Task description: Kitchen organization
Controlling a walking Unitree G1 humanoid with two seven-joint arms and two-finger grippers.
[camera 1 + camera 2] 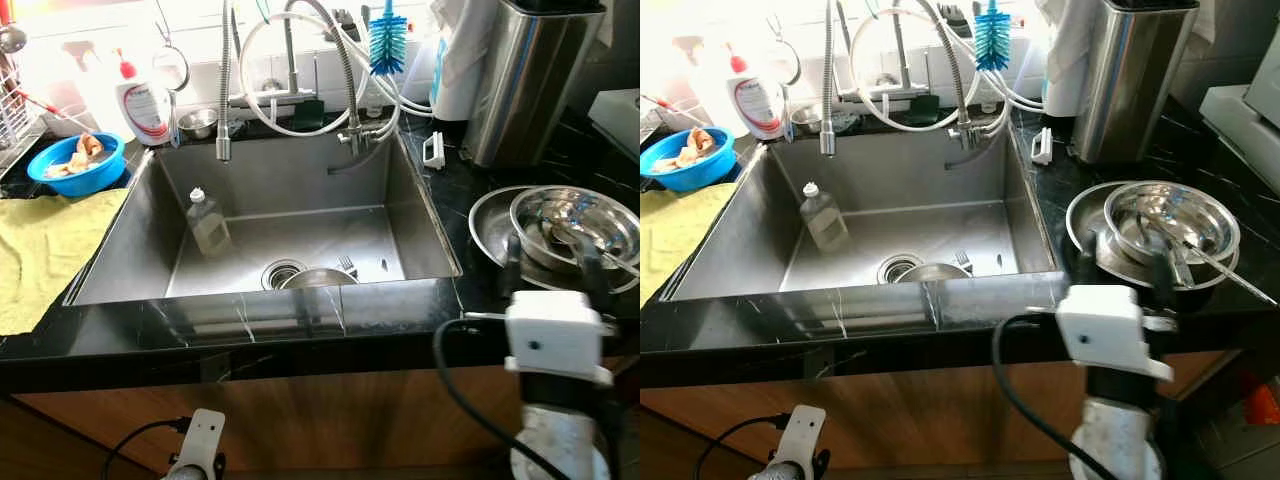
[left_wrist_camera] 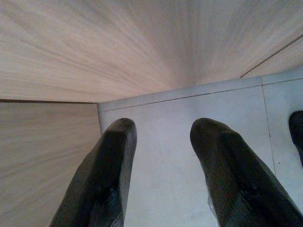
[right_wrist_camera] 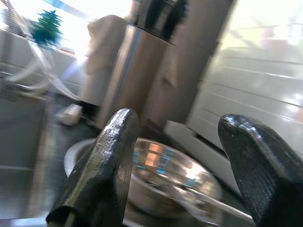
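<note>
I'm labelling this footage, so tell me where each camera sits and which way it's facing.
Left eye: on the head, looking down at the sink; right gripper at the steel bowl.
Right eye: beside it, same scene, shifted.
Left wrist: on the low-hanging left arm, facing the floor and wooden cabinet; left gripper open.
Right wrist: along open fingers toward the bowl.
Shared: bowl, knife block, blue brush.
</note>
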